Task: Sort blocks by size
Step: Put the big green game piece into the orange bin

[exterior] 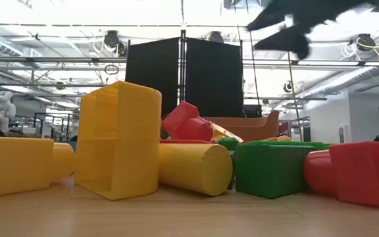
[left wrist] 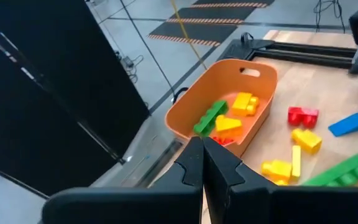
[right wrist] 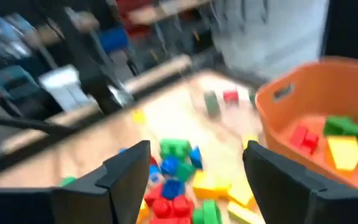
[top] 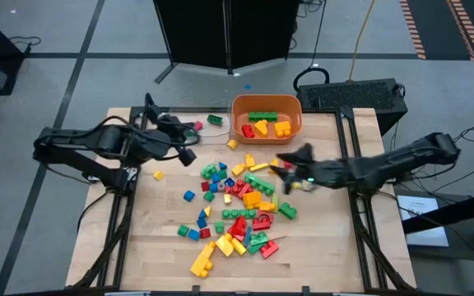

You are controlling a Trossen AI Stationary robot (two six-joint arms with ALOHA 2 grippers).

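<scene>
High view: my right gripper (top: 290,164) hangs over the blocks (top: 237,210), its fingers spread wide with nothing between them.

Blocks lie in a loose heap across the middle of the wooden table (top: 159,238), too many and too jumbled to count exactly; red, yellow, green and blue all show. One orange tub (top: 267,115) sits at the far edge, holding about four blocks: one green, one red, two yellow. A few strays lie apart from the heap near my left gripper (top: 189,152), whose fingers are pressed together on nothing, beside the tub. I can read no writing or brand anywhere.
</scene>
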